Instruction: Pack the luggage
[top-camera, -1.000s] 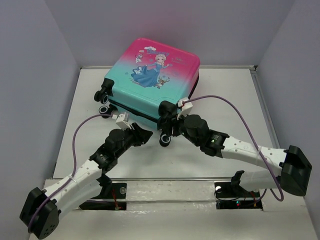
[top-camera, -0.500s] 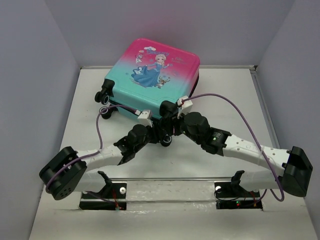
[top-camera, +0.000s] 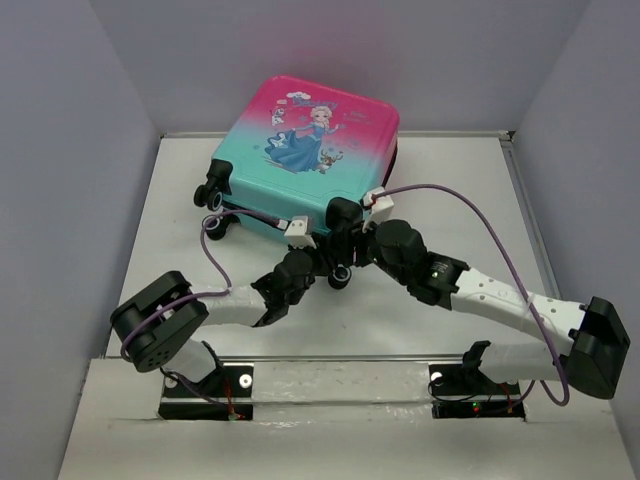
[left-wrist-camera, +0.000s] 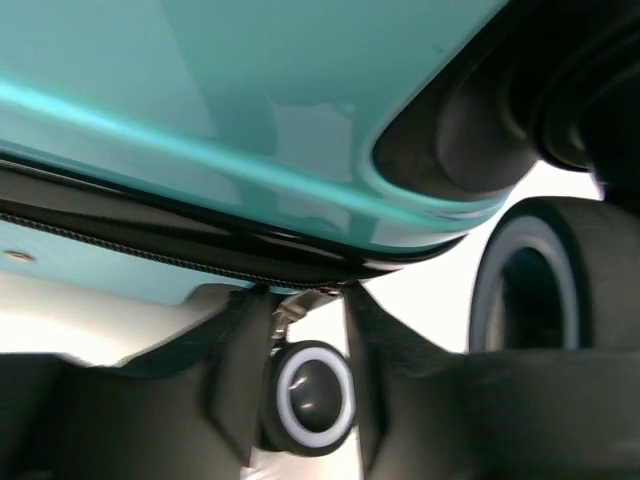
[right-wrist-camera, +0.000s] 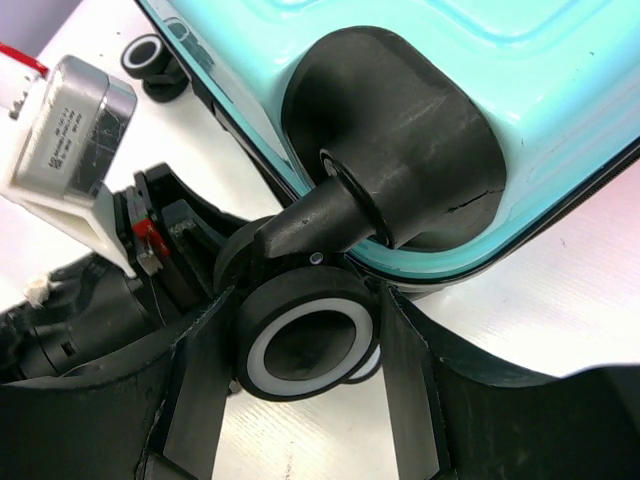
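- Lying flat on the white table (top-camera: 450, 200), toward its far side and near the middle, is the small hard-shell suitcase (top-camera: 310, 150), pink at the far end and teal at the near end. Its cartoon princess in a blue dress faces up.
- The suitcase is closed. The black zipper seam (left-wrist-camera: 150, 255) runs along its near side between the two teal shells.
- The black wheels on the left corner (top-camera: 213, 190) stick out from the suitcase's near side, well apart from both arms.
- Both arms reach to the near right corner of the suitcase, and their wrists are just beside each other there.
- The right gripper (right-wrist-camera: 303, 300) has its two black fingers on each side of the black caster wheel with a white ring (right-wrist-camera: 305, 350). The wheel fills the gap between them, so the jaws grip it.
- This wheel hangs under the rounded black corner housing (right-wrist-camera: 400, 150) of the suitcase.
- The left gripper (left-wrist-camera: 300, 310) points at the seam from below, and its jaws stand apart.
- A small metal zipper pull (left-wrist-camera: 290, 305) hangs between the tips of the left fingers (left-wrist-camera: 235, 380). I cannot tell if they touch it.
- Farther away, a second ringed wheel (left-wrist-camera: 310, 395) shows through the same gap.
- A thin purple cable (top-camera: 470, 215) loops above the right arm.
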